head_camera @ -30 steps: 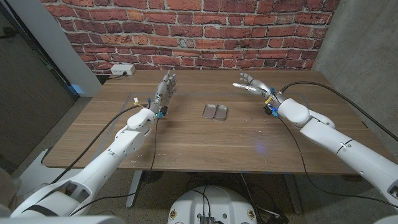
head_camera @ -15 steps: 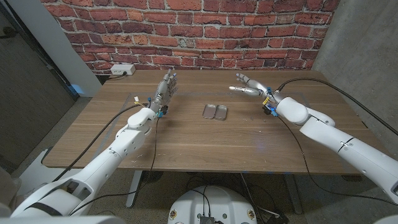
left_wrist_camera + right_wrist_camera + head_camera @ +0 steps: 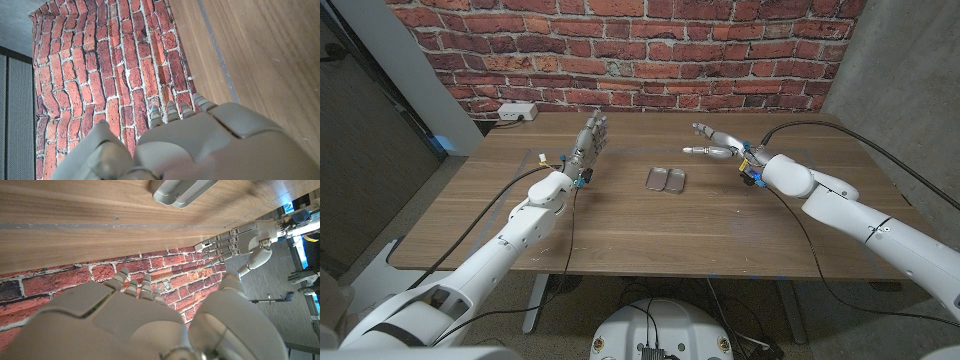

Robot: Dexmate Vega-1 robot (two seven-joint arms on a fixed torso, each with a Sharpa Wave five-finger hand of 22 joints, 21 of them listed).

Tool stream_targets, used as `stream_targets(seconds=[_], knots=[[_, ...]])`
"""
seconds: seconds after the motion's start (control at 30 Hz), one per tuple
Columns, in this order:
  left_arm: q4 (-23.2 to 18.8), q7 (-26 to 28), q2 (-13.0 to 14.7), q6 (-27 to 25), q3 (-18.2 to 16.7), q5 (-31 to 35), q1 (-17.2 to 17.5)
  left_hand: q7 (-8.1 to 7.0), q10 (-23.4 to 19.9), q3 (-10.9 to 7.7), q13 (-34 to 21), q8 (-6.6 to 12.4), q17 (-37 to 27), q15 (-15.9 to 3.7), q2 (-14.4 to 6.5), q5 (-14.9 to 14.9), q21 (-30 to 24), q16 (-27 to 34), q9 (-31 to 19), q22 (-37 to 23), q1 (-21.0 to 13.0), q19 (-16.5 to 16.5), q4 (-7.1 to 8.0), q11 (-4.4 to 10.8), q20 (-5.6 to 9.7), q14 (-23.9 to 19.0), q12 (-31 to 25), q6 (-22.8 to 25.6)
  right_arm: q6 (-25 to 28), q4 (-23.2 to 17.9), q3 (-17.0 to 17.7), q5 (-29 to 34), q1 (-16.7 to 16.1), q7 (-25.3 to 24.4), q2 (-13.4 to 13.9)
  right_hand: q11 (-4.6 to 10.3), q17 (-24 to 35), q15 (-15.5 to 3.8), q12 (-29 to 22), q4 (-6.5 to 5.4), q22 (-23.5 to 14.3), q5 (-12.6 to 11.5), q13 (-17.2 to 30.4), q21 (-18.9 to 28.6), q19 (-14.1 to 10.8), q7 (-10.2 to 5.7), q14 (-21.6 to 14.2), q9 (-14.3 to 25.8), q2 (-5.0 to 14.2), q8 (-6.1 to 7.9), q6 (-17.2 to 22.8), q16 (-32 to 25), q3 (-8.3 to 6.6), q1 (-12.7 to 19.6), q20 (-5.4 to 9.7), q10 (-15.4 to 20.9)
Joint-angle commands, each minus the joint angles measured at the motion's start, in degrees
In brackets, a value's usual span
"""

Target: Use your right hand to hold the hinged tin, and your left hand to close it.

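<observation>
The hinged tin lies open on the middle of the wooden table, its two silver halves side by side; its edge also shows in the right wrist view. My right hand hovers to the right of the tin and a little farther back, fingers apart and stretched toward the tin, holding nothing. My left hand is held level to the left of the tin, fingers straight and together, empty; it appears in the right wrist view too. Both hands are clear of the tin.
A white power strip sits at the table's far left corner by the brick wall. Cables run along both arms. A concrete wall stands on the right.
My right hand has moved left toward the tin and lowered slightly. The left hand has barely shifted. The tin has stayed put.
</observation>
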State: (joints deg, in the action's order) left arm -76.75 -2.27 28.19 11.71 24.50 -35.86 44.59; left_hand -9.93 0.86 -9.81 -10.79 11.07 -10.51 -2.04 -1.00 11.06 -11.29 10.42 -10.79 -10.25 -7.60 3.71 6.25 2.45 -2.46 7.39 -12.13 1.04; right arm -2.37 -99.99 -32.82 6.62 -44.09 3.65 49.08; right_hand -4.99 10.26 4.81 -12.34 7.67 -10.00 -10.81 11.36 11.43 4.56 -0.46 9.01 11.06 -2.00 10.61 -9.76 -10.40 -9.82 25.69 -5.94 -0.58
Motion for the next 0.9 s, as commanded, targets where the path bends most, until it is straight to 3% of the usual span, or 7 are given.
stream_targets(seconds=[0.03,0.23,0.9], knots=[[-0.6,0.3,-0.2,-0.3,0.3,0.3,0.0,0.06,-0.3,0.2,-0.3,0.52,-0.1,-0.85,0.1,0.6,-0.1,0.4,-0.1,-0.1,0.3,0.4,0.03,0.05,0.02,0.0,-0.2,0.2,3.9,-3.4,-2.0,5.7,0.2,0.9,0.1,-0.38,0.2,0.07,-0.3,0.1,-0.2,0.1,0.1,-0.1,-0.1,-0.28,-0.4,0.3,0.15,0.43,-3.5,-0.3,0.02,0.8,-0.65,0.2],[-1.1,0.5,-0.1,-0.3,0.2,0.3,0.2,0.0,-0.3,0.25,-0.3,0.53,-0.1,-0.84,0.1,0.6,-0.1,0.4,-0.1,-0.1,0.3,0.4,0.05,0.1,0.03,0.0,-0.2,0.3,7.4,-5.7,-3.2,8.7,0.0,1.3,-0.3,0.25,0.2,-0.04,-0.2,0.14,-0.2,0.1,0.1,0.0,-0.3,-0.82,-0.6,0.3,0.22,0.56,-3.4,-0.4,-0.01,1.0,-1.03,-0.1],[-0.6,-0.6,0.2,-0.5,0.2,0.0,-0.1,0.11,-0.3,0.44,-0.3,0.55,-0.1,-0.86,0.1,0.7,-0.1,0.3,-0.1,-0.1,0.4,0.5,0.09,0.05,0.06,0.1,-0.2,0.6,21.2,-11.8,-8.1,22.0,1.5,4.8,-1.4,-1.17,0.2,0.47,-0.5,0.39,-0.2,0.1,0.2,0.0,-0.6,0.37,-0.8,0.3,0.29,0.25,-5.1,-0.4,-0.15,1.8,-0.98,0.4]])
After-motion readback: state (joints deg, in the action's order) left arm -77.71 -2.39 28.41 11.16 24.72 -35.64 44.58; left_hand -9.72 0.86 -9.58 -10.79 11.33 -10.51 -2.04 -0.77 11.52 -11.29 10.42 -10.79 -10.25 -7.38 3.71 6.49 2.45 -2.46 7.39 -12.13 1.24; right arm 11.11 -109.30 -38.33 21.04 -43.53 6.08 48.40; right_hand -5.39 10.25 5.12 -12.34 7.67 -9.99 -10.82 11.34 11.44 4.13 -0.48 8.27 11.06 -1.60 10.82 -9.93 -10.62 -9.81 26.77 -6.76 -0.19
